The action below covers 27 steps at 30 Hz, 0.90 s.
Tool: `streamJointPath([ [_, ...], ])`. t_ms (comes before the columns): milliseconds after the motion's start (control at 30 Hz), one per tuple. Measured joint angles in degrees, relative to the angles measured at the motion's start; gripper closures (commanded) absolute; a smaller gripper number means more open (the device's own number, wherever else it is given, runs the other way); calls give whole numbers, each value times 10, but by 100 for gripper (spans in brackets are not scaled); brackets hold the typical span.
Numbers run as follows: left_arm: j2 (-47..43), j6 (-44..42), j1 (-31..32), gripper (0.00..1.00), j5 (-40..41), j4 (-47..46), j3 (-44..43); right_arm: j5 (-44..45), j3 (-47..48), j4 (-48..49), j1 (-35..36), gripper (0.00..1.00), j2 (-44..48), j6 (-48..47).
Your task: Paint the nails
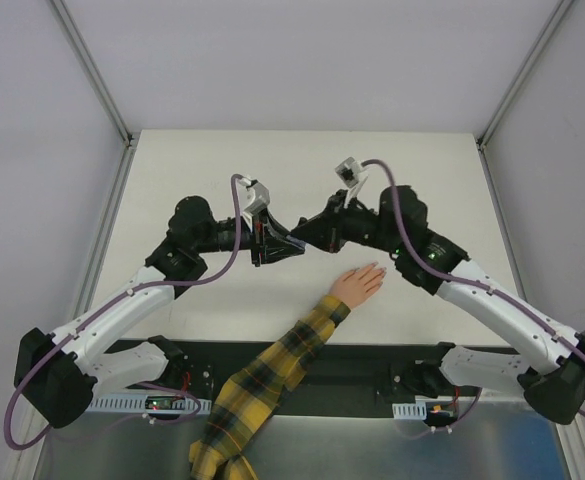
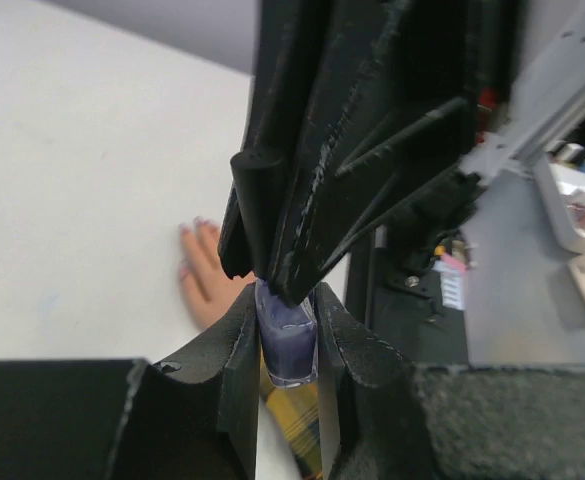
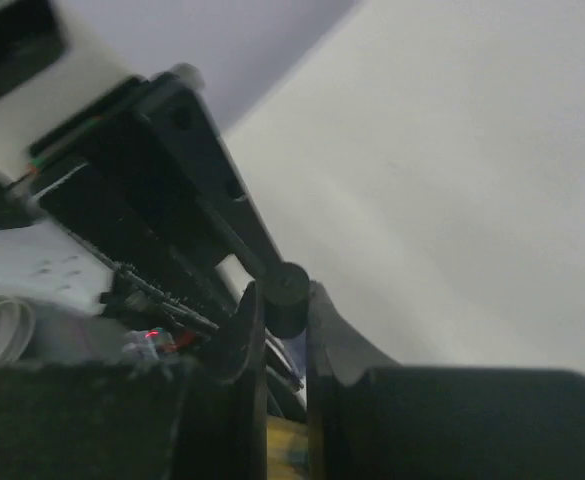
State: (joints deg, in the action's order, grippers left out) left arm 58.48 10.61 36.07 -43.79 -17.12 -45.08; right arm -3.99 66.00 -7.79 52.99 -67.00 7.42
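Uncapping: left claw [image 2: 287, 305] clamping purple bottle [image 2: 290, 352], right claw [image 3: 284, 302] pinching its cap [image 3: 285, 285]; nails [image 1: 380, 268] near right claw, seemingly unpainted.

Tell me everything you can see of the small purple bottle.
The small purple bottle has a squarish, translucent lilac body, glass by its look. It is held up between the two grippers. The left gripper clamps its sides between black fingers. Its dark cap, a round black cylinder, is pinched in the right gripper. Whether the cap is screwed on or loose cannot be told. A hand lies on the table beyond it.
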Motion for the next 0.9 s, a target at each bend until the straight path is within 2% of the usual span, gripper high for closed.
streamJointPath([
  [33, 8, 32, -5, 100, -39, -33, 0, -110, -39, 56, -43, 99, 17, 17],
  [100, 29, 89, -6, 100, -98, -107, 0, -267, -72, 132, -103, 100, 28, 51],
  [167, 38, 119, -7, 100, -143, -144, 0, -375, -81, 176, -131, 100, 25, 68],
  [300, 37, 135, -5, 100, -216, -171, 0, -465, -85, 201, -133, 99, 29, 66],
  [367, 37, 133, -1, 100, -227, -173, 0, -474, -85, 196, -131, 83, 31, 59],
  [433, 37, 122, 0, 100, -226, -156, -2, -470, -83, 176, -130, 59, 37, 50],
  [500, 37, 103, 3, 100, -211, -134, -3, -439, -74, 142, -126, 48, 40, 42],
  [533, 37, 90, 8, 100, -201, -116, -5, -416, -68, 125, -123, 40, 40, 37],
  [633, 28, 51, 16, 100, -156, -70, -9, -311, -40, 63, -108, 30, 43, 21],
  [800, 4, 15, 17, 100, -83, -32, -9, -134, 0, -23, -43, 29, 64, 9],
  [900, -3, 2, 17, 100, -52, -22, -9, -50, 36, -58, -6, 33, 63, 8],
])
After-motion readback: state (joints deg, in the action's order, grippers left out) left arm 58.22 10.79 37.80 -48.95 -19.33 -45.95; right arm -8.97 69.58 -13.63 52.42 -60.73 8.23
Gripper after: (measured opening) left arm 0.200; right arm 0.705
